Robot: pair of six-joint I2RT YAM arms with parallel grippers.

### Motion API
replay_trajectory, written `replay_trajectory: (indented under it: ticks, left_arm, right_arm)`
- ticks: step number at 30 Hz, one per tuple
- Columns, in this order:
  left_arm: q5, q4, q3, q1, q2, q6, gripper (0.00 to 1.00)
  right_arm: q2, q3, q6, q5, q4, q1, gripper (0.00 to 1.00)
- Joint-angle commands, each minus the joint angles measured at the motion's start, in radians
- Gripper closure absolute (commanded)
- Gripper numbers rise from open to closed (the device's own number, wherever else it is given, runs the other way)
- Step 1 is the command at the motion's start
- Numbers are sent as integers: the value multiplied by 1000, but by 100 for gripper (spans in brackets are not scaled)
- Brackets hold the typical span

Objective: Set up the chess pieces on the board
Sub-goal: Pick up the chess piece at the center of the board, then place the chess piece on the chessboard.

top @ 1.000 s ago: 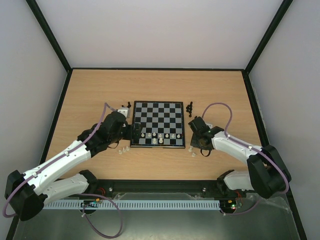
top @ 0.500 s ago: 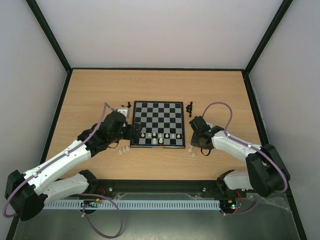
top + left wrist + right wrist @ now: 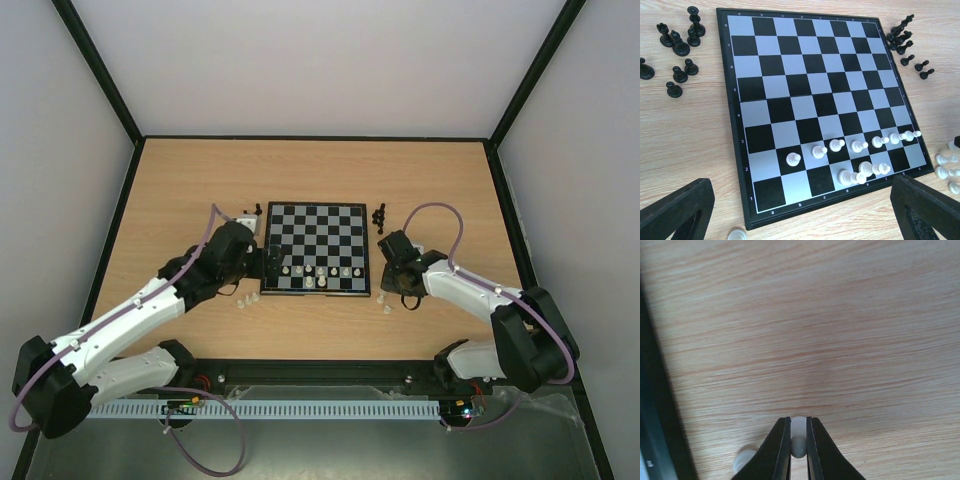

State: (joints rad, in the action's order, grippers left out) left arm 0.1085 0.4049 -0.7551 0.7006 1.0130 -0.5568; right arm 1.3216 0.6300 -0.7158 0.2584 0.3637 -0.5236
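The board [image 3: 315, 228] lies mid-table; it fills the left wrist view [image 3: 790, 65]. Several pale chess pieces [image 3: 855, 146] stand in its two nearest rows. Black pieces sit off the board in two groups [image 3: 677, 45] [image 3: 902, 40]. My left gripper [image 3: 800, 205] is open and empty, high above the board's near-left corner [image 3: 270, 262]. My right gripper [image 3: 798, 440] is shut on a pale piece [image 3: 798, 432] over the wood, right of the board [image 3: 390, 290]. Another pale piece [image 3: 743, 459] lies beside it.
Loose pale pieces lie on the wood at the board's left [image 3: 243, 301] and right [image 3: 387, 306] near corners. Black pieces cluster by both far corners [image 3: 258, 209] [image 3: 380, 215]. The board's dark rim [image 3: 655, 390] runs along the left of the right wrist view.
The right gripper has shifted slightly by the board's right edge. The left arm has barely moved.
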Motion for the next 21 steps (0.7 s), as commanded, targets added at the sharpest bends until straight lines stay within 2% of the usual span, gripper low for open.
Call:
replay_trajectory:
  ticks: [1, 21]
  left_arm:
    - [-2, -18, 12, -6, 9, -5, 1]
    - [59, 28, -17, -12, -46, -47, 0]
  right_arm:
    - [-30, 57, 26, 8, 48, 5, 92]
    - [-99, 102, 108, -35, 69, 4, 93]
